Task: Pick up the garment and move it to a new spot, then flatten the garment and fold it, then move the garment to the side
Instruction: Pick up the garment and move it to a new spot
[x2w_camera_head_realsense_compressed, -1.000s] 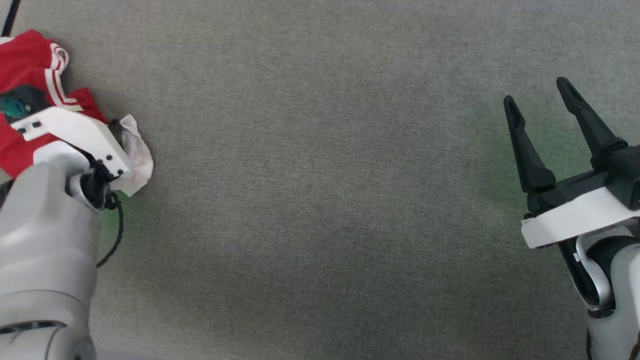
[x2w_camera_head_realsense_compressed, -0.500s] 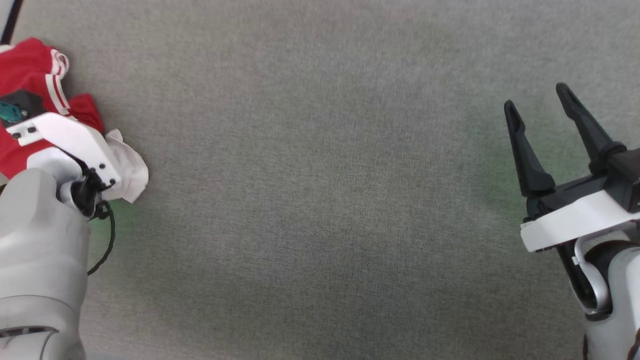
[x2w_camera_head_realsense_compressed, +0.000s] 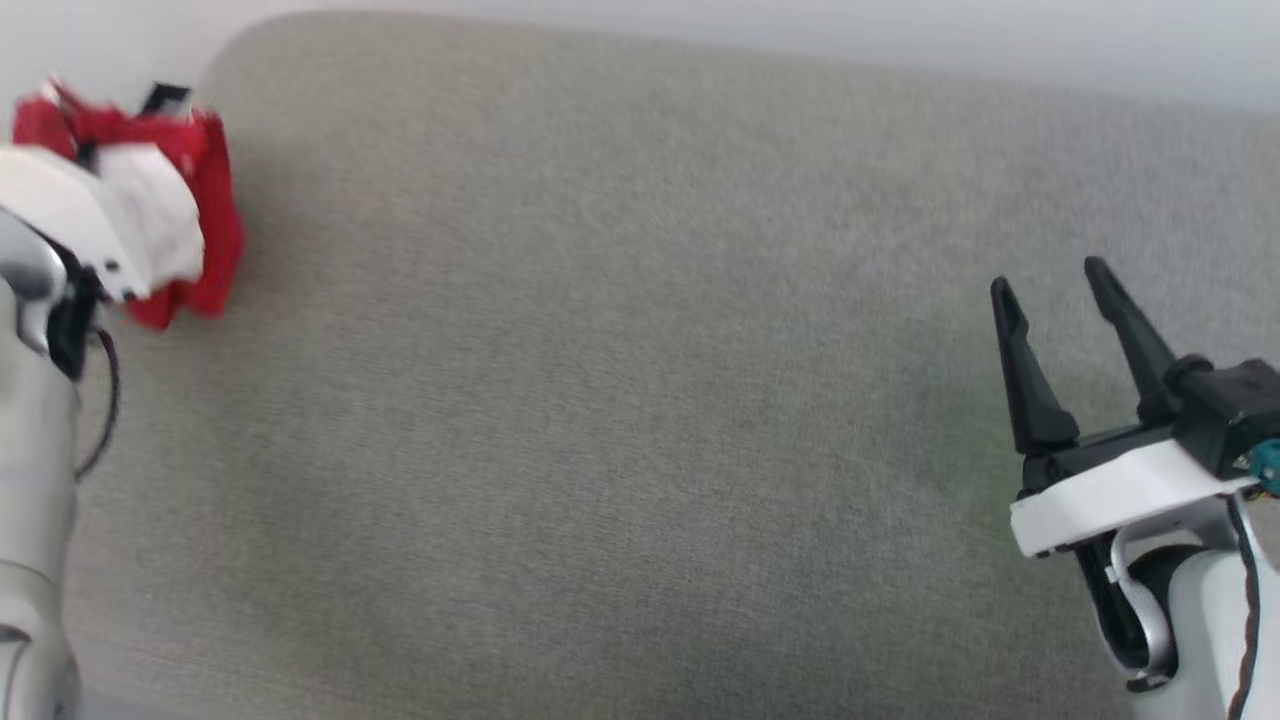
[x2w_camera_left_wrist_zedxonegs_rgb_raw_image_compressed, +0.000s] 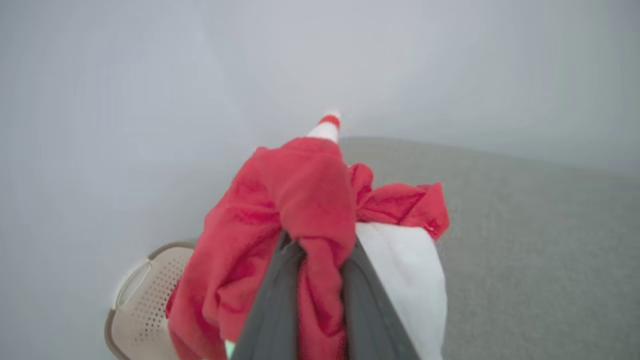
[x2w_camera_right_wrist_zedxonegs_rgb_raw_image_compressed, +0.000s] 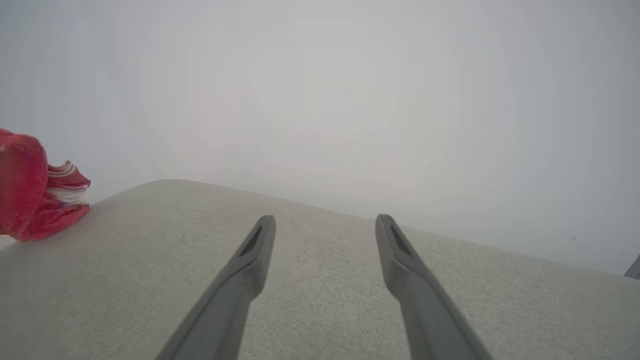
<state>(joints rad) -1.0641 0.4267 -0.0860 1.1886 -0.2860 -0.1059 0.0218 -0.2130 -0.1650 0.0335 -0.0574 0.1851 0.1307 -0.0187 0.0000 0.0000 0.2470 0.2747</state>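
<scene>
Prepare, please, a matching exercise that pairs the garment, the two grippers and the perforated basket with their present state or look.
Column one:
1. garment
2. left gripper
3. right gripper
4. basket

Column two:
A. open, over the bare grey surface
B. bunched up, red with white
C. beige, partly hidden behind the cloth
D. shut on red cloth

Pairs: 1-B, 2-D, 3-A, 4-C

Left tool (x2w_camera_left_wrist_zedxonegs_rgb_raw_image_compressed: 320, 247) pinching garment (x2w_camera_left_wrist_zedxonegs_rgb_raw_image_compressed: 300, 185) (2 fingers close), right tool (x2w_camera_head_realsense_compressed: 1048, 275) spread
</scene>
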